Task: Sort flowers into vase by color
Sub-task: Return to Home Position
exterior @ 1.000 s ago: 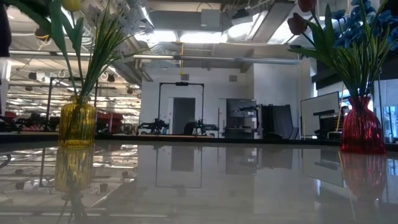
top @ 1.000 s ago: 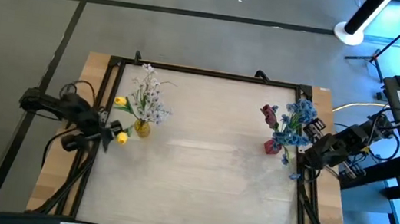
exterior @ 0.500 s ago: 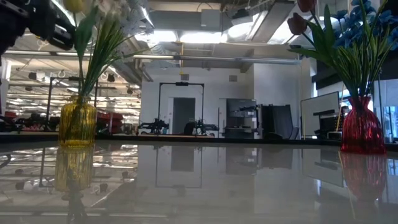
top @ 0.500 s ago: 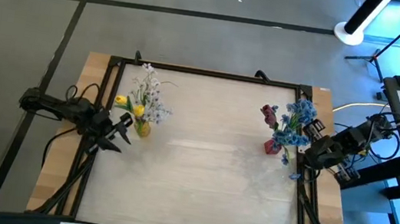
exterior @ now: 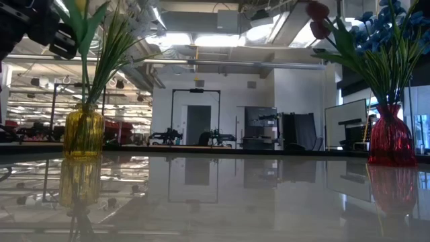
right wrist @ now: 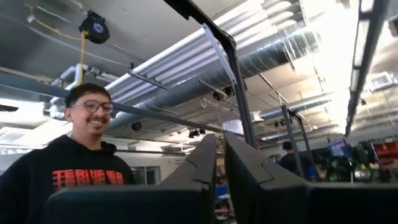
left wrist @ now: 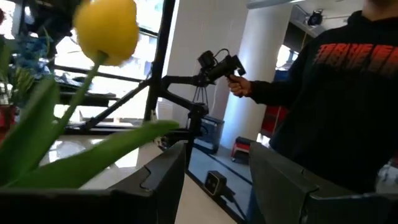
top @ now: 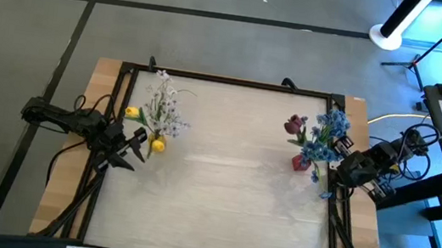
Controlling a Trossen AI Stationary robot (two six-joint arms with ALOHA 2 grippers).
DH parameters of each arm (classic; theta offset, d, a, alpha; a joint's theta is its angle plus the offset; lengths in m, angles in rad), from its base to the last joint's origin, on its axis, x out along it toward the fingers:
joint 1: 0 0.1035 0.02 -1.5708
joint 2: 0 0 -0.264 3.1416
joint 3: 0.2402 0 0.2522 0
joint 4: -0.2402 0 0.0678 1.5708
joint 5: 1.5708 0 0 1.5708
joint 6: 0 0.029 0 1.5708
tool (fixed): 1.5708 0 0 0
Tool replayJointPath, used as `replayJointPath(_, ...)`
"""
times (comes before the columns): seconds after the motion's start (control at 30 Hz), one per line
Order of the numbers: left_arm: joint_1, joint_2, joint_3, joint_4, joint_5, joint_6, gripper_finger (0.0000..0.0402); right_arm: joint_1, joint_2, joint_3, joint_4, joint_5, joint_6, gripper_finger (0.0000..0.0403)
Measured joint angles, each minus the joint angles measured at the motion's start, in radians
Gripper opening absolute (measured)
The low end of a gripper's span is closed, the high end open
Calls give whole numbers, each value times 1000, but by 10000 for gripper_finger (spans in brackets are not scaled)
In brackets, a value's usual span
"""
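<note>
High view lays out the bench (top: 220,192), and every flower in sight stands in a vase. The left gripper (top: 131,143) hangs at the left edge just beside the yellow vase (exterior: 83,134), fingers spread and holding nothing. The right gripper (top: 340,164) sits at the right edge by the red vase (exterior: 392,141), fingers pinched nearly together on nothing. White sprigs (top: 163,108) and yellow tulips (top: 132,112) stand in the yellow vase; blue clusters (top: 332,123) and a dark red tulip (top: 293,125) stand in the red one. These flowers look light and top-heavy, with thin bendy stems, so a hold low on the stem, under the leaves, seems safest. From above, the blooms hide both vase mouths, so the stems cannot be counted. The low view cuts off most flower heads.
</note>
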Motion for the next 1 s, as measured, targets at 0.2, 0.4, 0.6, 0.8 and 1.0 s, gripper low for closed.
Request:
replayJointPath(0.2, 0, 0, 0, -3, 12, -2, 173, 0, -134, 0, -95, 2, 45, 33)
replayJointPath(0.4, 0, 0, 0, -37, 13, -46, 173, 0, -177, 10, -145, -32, 84, 33)
replayJointPath(0.6, 0, 0, 0, -48, 13, -46, 173, 0, -166, -43, -148, -55, 98, 33)
replayJointPath(0.8, 0, 0, 0, -49, 13, -47, 173, 0, -161, -206, 40, -184, 88, 33)
replayJointPath(1.0, 0, 0, 0, -49, 13, -50, 173, 0, -160, -294, 120, -359, 87, 33)
